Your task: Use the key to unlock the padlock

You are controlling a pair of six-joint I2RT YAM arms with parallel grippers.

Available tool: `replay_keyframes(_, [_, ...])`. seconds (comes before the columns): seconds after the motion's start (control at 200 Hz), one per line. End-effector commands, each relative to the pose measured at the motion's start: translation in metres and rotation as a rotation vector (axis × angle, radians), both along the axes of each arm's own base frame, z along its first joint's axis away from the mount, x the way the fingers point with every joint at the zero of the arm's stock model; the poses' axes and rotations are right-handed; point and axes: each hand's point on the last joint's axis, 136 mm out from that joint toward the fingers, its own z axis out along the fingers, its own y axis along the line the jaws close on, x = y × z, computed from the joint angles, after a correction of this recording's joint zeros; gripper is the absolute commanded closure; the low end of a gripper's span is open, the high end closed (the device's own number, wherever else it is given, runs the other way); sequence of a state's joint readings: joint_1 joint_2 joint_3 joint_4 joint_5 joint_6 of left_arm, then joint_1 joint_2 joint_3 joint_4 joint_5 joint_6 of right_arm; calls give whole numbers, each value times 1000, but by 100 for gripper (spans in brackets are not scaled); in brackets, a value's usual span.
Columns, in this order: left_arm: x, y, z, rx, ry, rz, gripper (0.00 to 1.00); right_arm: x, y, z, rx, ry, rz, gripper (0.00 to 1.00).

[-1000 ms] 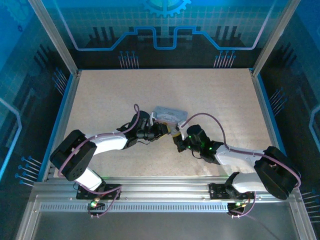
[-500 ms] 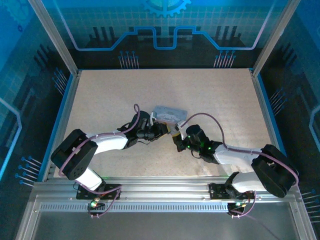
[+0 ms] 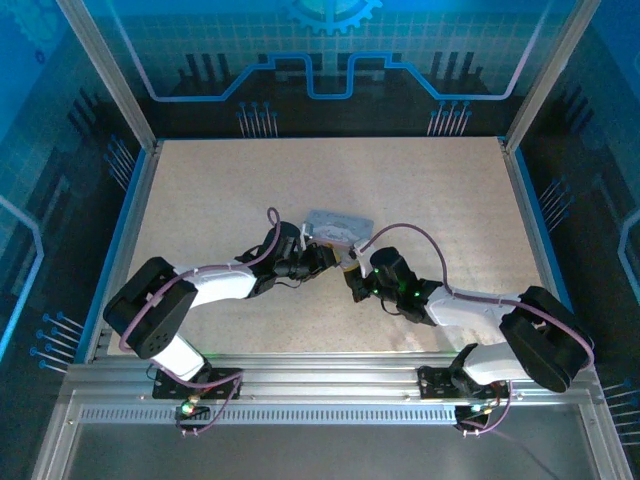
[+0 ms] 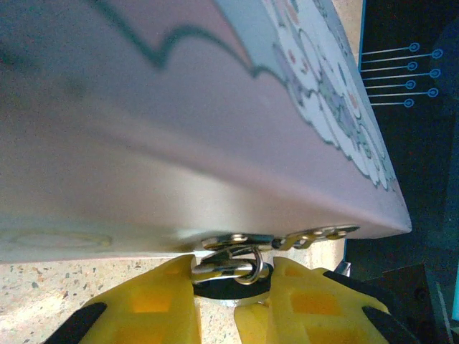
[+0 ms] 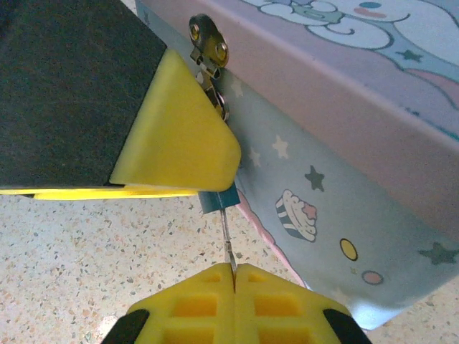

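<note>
hanging from the hasp [image 4: 287, 239] on the side of the lavender cartoon-printed tin [image 4: 179, 107], the tiny silvery padlock [image 4: 228, 269] sits between the yellow left fingers [image 4: 172, 304], which pinch it from both sides. seen from the right wrist, its dark bluish end pokes out below one left finger. the right fingers [image 5: 193, 304] are pressed together on the thin key [image 5: 226, 240], whose blade runs straight up into that bluish end. the tin rests mid-tabletop [image 3: 420, 190], both arms meeting at its near side.
</note>
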State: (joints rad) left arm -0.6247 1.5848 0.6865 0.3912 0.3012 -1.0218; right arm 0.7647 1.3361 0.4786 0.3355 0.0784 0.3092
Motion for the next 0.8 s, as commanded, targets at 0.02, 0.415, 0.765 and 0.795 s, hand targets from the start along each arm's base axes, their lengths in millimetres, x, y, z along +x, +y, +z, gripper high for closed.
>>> replay_keyframes(0.02, [-11,-13,-1,-26,7,-61,84,11,20,38,105,-89,45,96])
replay_keyframes(0.415, [-12,-14,-2,-28,10,-64,84,20,22,42,121,-103,43,96])
replay_keyframes(0.765, [-12,-15,-4,-30,17,-63,84,24,25,52,208,-91,54,96])
replay_keyframes(0.795, [-11,-15,-4,-30,17,-63,84,24,24,53,213,-90,54,96])
